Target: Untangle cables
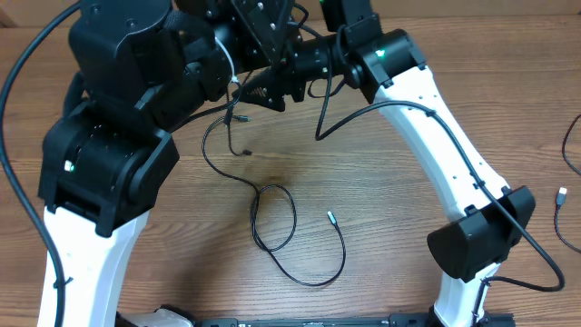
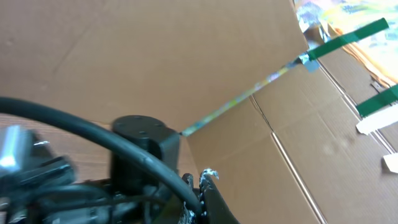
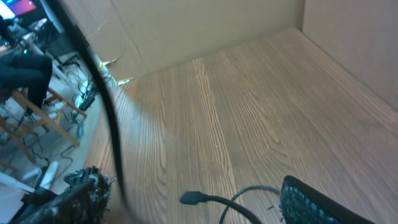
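Note:
A thin black cable (image 1: 272,218) lies in a loop at the table's middle, its silvery tip (image 1: 331,216) pointing to the back. From the loop it climbs toward my right gripper (image 1: 234,88) at the back centre. A short black cable end (image 1: 241,136) dangles there too. In the left wrist view the left gripper (image 2: 202,182) is shut, and a black cable (image 2: 143,163) runs into the closed fingers. My right gripper (image 1: 261,94) hovers just beside it. In the right wrist view the right gripper (image 3: 186,208) is open, and a black plug (image 3: 194,198) with its cord floats free between the fingers.
Another black cable with a pale plug (image 1: 562,193) lies at the table's right edge. Cardboard walls (image 2: 186,56) with green tape (image 2: 348,38) stand behind the table. In the right wrist view, chairs and floor clutter (image 3: 37,118) lie beyond the table's left edge.

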Controlling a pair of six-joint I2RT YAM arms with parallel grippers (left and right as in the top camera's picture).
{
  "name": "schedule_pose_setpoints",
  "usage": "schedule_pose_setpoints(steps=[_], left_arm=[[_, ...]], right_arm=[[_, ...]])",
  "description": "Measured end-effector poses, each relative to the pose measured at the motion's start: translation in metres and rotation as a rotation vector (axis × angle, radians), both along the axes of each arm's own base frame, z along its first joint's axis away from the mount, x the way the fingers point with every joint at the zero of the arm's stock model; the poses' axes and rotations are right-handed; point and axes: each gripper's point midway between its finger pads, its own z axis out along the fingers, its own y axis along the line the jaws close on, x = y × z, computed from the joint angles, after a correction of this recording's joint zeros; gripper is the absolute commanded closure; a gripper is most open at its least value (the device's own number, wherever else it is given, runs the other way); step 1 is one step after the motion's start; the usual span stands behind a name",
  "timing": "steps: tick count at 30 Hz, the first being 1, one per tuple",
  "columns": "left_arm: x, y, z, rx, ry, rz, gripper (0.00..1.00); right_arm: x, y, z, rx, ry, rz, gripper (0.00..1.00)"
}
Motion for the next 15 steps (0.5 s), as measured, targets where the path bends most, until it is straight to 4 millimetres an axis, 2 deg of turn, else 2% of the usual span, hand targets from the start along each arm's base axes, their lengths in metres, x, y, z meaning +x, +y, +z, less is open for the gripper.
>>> schedule_pose_setpoints(steps=[3, 4, 5, 6, 10, 15], left_arm=[[0.003, -0.010, -0.004, -0.003, 0.010, -0.026, 0.96], [0.004, -0.014, -0.006, -0.003, 0.016, -0.036, 0.96], [0.005, -0.017, -0.008, -0.004, 0.023, -0.043, 0.96], [0.005, -0.020, -0.010, -0.005, 0.032, -0.049, 0.96], [0.009, -0.025, -0.016, -0.005, 0.049, -0.061, 0.94], [0.006, -0.029, -0.018, 0.026, 0.030, -0.100, 0.72]], right_arm=[[-0.001, 0.005, 0.001, 0.011, -0.014, 0.013, 0.12], [-0.002, 0.007, 0.002, 0.014, -0.018, 0.017, 0.22], [-0.003, 0.008, 0.003, 0.021, -0.024, 0.027, 0.51], [-0.004, 0.008, 0.004, 0.026, -0.029, 0.034, 0.96], [-0.006, 0.008, 0.004, 0.027, -0.012, 0.038, 0.96], [0.005, 0.003, -0.009, -0.042, -0.004, -0.041, 0.96]])
